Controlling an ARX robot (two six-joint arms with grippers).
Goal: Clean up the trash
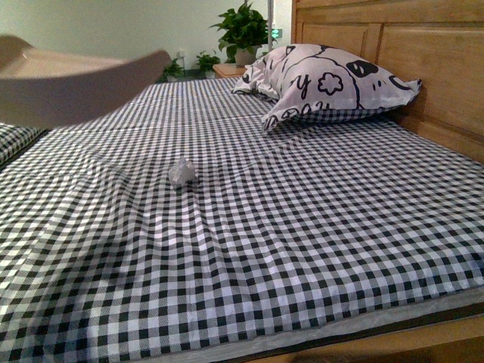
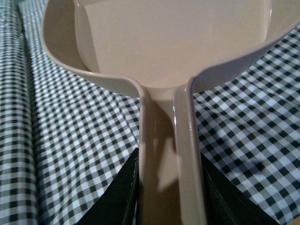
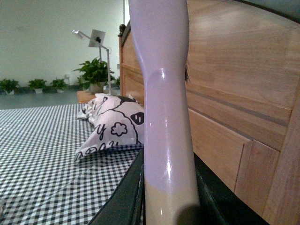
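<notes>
Gingham cotton in black and white is stretched over the bed [image 1: 318, 249], lightly creased and rumpled towards the left of the front view. One paper ball [image 1: 182, 172], small, white and crumpled, is seen lying on the sheet left of centre, well apart from everything else. One pale pink dustpan [image 1: 76, 83] of smooth plastic, broad and shallow, is held tilted above the sheet in the upper left of that frame. In the left wrist view its glossy scoop [image 2: 173, 47] and long channelled handle are shown, and the left pincer [image 2: 169, 192] is clamped on that handle, one dark finger [image 2: 123, 197] pressed to each side. The right pincer [image 3: 168, 199] is likewise closed around one lilac handle [image 3: 165, 117], glossy, rounded and nearly upright; the tool it belongs to cannot be made out. One soft white pillow [image 1: 325, 83] with black cartoon print is propped in the upper right of the front view against a panelled wooden headboard [image 1: 393, 45]. Several potted plants [image 1: 243, 30] are visible beyond the bed.
</notes>
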